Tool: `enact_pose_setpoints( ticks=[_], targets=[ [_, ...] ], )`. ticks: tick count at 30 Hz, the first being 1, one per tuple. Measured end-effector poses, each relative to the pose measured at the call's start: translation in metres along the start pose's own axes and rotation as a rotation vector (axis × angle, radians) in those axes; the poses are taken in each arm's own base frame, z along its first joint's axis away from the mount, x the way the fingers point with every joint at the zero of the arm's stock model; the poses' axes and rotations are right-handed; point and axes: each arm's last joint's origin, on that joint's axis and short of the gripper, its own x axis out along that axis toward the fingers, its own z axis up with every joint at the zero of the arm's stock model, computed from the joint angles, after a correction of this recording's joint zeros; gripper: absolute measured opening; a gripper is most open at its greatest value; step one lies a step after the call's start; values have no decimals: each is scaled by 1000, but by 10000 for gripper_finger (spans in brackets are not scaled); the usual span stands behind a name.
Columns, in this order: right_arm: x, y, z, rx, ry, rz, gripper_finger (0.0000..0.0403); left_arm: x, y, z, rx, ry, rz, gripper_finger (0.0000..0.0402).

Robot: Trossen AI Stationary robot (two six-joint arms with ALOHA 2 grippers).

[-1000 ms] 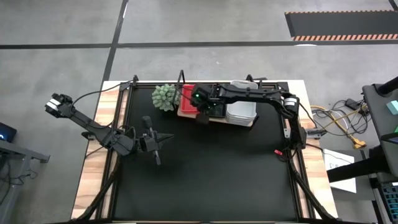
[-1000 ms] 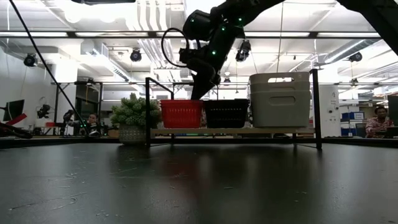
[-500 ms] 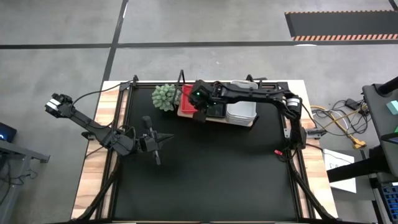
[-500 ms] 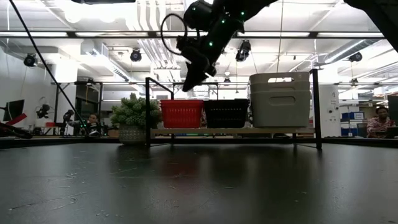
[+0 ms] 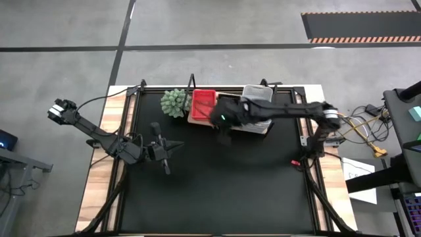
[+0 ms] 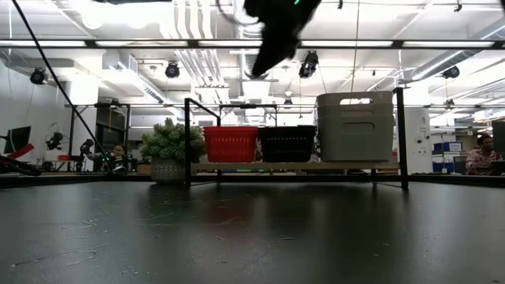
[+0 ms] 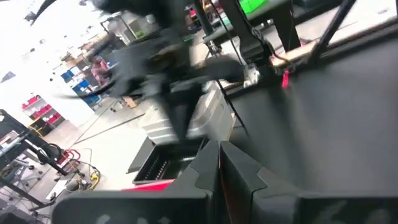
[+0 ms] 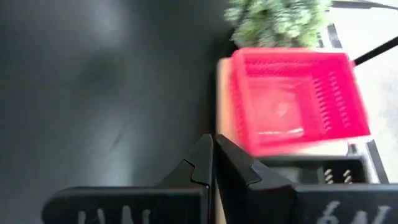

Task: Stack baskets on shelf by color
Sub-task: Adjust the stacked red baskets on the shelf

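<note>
Three basket stacks stand side by side on the wooden shelf (image 6: 331, 166) at the table's far edge: red baskets (image 6: 230, 144) on the left, black baskets (image 6: 288, 143) in the middle, a taller white-grey stack (image 6: 355, 126) on the right. From above they are the red baskets (image 5: 202, 104), the black baskets (image 5: 231, 104) and the white baskets (image 5: 256, 105). My right gripper (image 5: 225, 135) hangs high over the table just in front of the shelf, shut and empty (image 8: 213, 163); its wrist view looks down on the red basket (image 8: 292, 99). My left gripper (image 5: 164, 150) waits shut at the table's left.
A green spiky plant (image 5: 174, 103) in a pot stands on the table left of the shelf's left end, beside the red baskets. A black metal frame (image 6: 188, 142) rises around the shelf. The black mat (image 5: 217, 184) lies bare toward the near edge.
My right gripper has risen from just above the gap between the red and black baskets and drawn back toward the table's near edge, away from the shelf. The baskets stay where they were.
</note>
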Motion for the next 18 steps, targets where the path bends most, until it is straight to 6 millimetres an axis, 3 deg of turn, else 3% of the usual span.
enact_pose_setpoints(
  ticks=[7,13,18],
  targets=[
    [-39,71,-56,-7,6,-8,8,22,2,15,-89,-5,37,0],
    [-64,106,-101,-71,-114,12,9,84,13,15,-67,111,-13,0],
    [-74,115,-125,-91,-273,76,9,140,52,2,-35,356,-125,0]
  ],
)
